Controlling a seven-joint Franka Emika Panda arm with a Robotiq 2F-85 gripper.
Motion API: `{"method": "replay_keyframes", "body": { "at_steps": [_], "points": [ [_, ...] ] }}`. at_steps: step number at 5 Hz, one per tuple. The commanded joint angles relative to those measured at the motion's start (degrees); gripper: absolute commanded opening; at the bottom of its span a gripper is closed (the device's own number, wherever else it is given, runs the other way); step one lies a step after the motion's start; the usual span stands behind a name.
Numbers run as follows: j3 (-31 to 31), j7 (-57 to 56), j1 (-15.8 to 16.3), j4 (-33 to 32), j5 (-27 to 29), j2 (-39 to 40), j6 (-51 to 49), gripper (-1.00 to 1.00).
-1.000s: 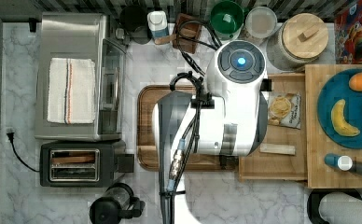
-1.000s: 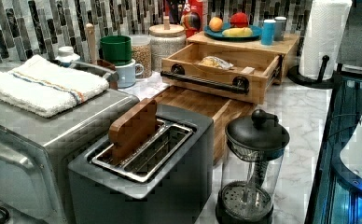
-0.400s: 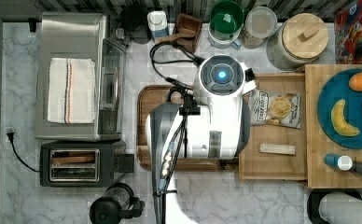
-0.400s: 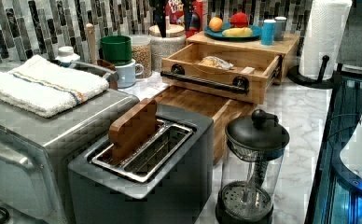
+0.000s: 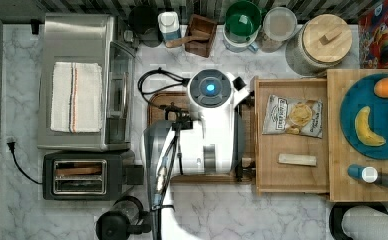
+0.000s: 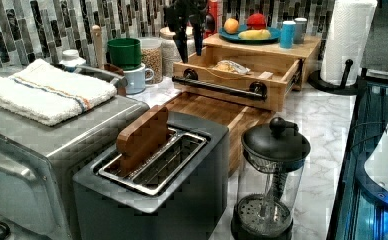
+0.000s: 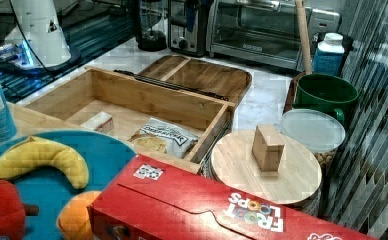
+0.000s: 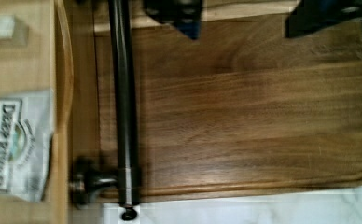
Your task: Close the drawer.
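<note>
1. The gripper (image 6: 189, 42) is hanging fingers-down over the wooden tray, out in front of the drawer (image 5: 292, 175), nearer the middle of its width than its end. In the wrist view its two dark fingers (image 8: 179, 14) are standing well apart with nothing between them, so it is spread wide and carrying nothing.

2. The drawer is sitting pulled out from under the light-wood stand (image 5: 339, 192), its front bearing a dark bar handle (image 8: 123, 102) that is overhanging the dark wooden tray (image 8: 244, 116). Inside it a chip bag (image 5: 293, 116) and a small pale block (image 5: 297, 159) are lying loose.

3. The risk I am weighing first: the fingers are sitting out in front of the handle, nearer its middle than its end. An off-centre push may be skewing the drawer in its opening, so that it jams half shut.

4. If the fingers are coming down onto the bar instead of in front of it, they may be slipping off its round surface or pressing the front downward.

5. A fast shove may be sliding the bag and block toward the back, and the bag could be catching under the stand's edge.

6. The tray is lying just beside the drawer front, so a low approach may be scraping or nudging it.
</note>
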Motion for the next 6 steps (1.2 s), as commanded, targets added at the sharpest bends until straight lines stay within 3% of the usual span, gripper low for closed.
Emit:
{"method": "replay_keyframes", "body": {
  "at_steps": [1,3,6],
  "points": [
    [0.62,-1.05,0.15,-9.44,-3.32,2.37,15.17,-1.00],
    [-1.06,-2.28,-0.99,-11.04,-5.45,6.43,22.62,-1.00],
    [-3.94,-12.70,-4.33,-9.58,-7.32,6.92,23.47,-1.00]
  ]
}}
